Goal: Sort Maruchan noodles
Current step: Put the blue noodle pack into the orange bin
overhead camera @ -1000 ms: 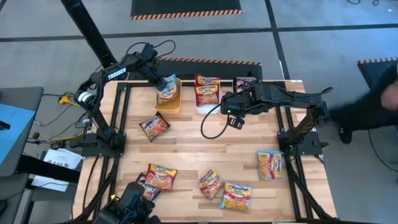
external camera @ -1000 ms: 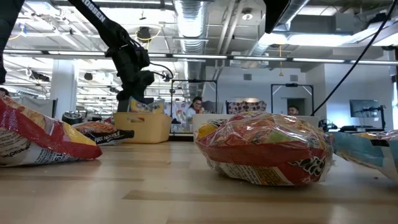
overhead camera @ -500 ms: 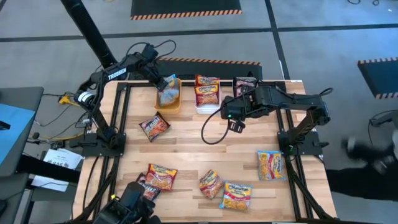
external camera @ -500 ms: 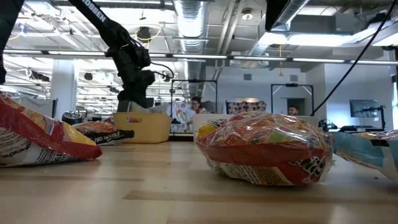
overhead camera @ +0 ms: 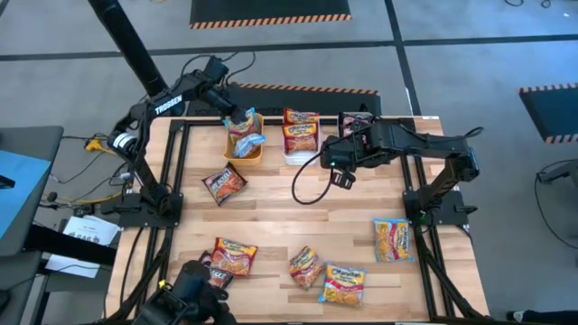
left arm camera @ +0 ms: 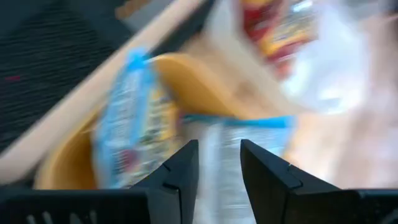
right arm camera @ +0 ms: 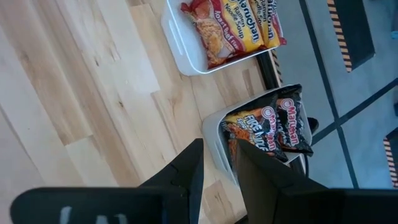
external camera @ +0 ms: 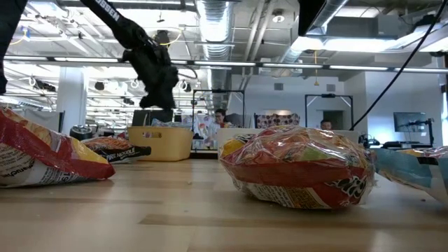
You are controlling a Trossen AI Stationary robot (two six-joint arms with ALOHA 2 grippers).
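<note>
Since half a second ago the left pincer [overhead camera: 237, 116] has drawn back toward the far desk edge and risen, and the blue-and-yellow plastic noodle packet [overhead camera: 246, 141] it was lowering now lies in the orange plastic bin [overhead camera: 245, 156], partly overhanging the rim. Its fingers stand apart with nothing between them, as the left wrist view confirms. The right pincer [overhead camera: 344, 177] hangs just off the white plastic bin [overhead camera: 287, 153] over bare desk [overhead camera: 289, 217]; its fingers are slightly parted and empty. For a next pick, I judge the dark red-black flat packet [overhead camera: 223, 184] the nearest loose item to the left pincer, lying toward the near side of the orange bin, long axis diagonal across the boards. The yellow-and-blue packet [overhead camera: 394, 239] near the right edge is closer to the right arm. Several further packets lie along the near edge. The right wrist view best shows the contents of the grey plastic bin [right arm camera: 214, 134]: dark red-black packets [right arm camera: 268, 127]. From the low view, the orange bin's side is visible but its contents hardly.
</note>
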